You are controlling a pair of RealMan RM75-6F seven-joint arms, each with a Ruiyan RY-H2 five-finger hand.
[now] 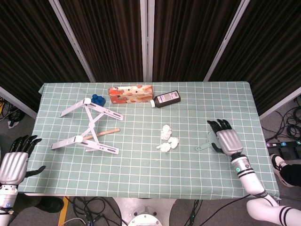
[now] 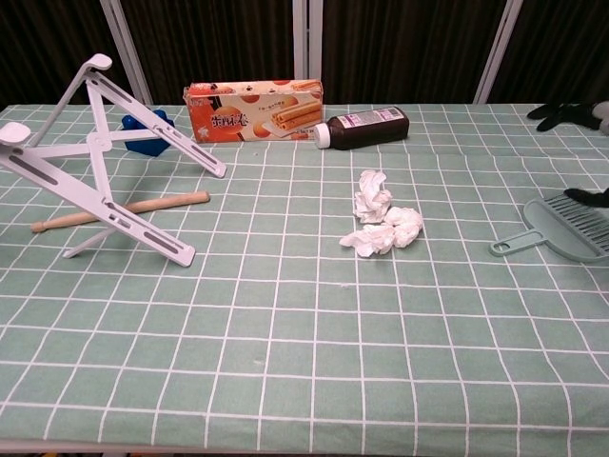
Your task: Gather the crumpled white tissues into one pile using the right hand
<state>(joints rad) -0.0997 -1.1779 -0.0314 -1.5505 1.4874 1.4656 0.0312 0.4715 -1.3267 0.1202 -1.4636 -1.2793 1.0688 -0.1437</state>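
Note:
Three crumpled white tissues [image 1: 167, 139] lie bunched together near the table's middle, touching one another; in the chest view the tissues [image 2: 381, 224] form one small heap. My right hand [image 1: 225, 140] hovers to their right with its fingers spread, holding nothing. Under it a pale green dustpan [image 2: 561, 227] lies flat on the cloth, its handle [image 1: 203, 147] pointing toward the tissues. In the chest view only the dark fingertips [image 2: 569, 112] show at the right edge. My left hand [image 1: 13, 162] hangs open off the table's front left corner.
A white folding stand [image 1: 89, 127] and a wooden stick [image 1: 101, 133] take up the left side. At the back stand an orange biscuit box [image 1: 130, 94], a dark bottle [image 1: 165, 99] lying on its side, and a blue object [image 1: 97, 99].

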